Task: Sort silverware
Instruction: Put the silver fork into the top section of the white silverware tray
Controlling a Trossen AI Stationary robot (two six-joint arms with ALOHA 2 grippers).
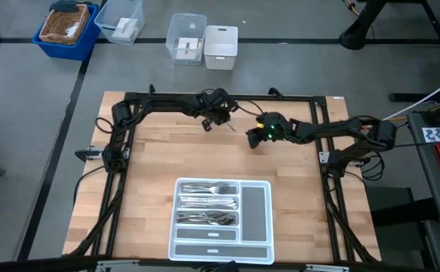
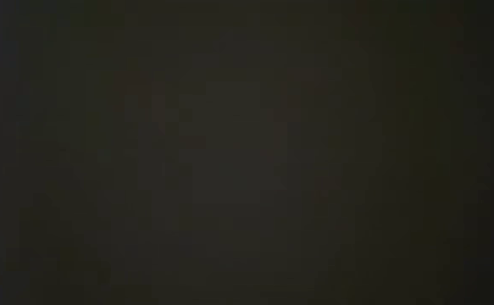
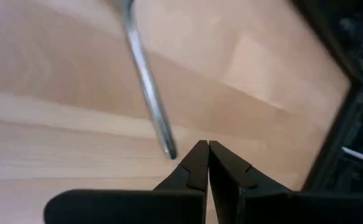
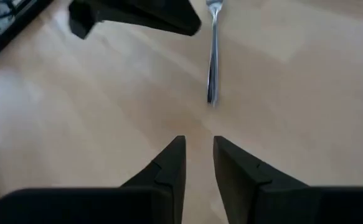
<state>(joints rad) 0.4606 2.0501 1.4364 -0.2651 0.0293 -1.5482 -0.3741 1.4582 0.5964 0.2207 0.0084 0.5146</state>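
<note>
Silverware: slim shiny silver metal fork (image 4: 213,56) lying loose on the pale wooden desk (image 1: 152,162) near its far edge, between the two claws; it appears to be the only piece still unsorted.
Progress: white compartmented plastic tray (image 1: 222,220) near the front edge already holds cutlery in three compartments; judged nearly finished.
Left claw (image 3: 207,163): fingers pressed together, empty, tips just beside the fork's handle end.
Right claw (image 4: 198,160): fingers slightly spread, empty, near the fork.
Room: bare wood between fork and tray; black frame rails border the desk.
</note>
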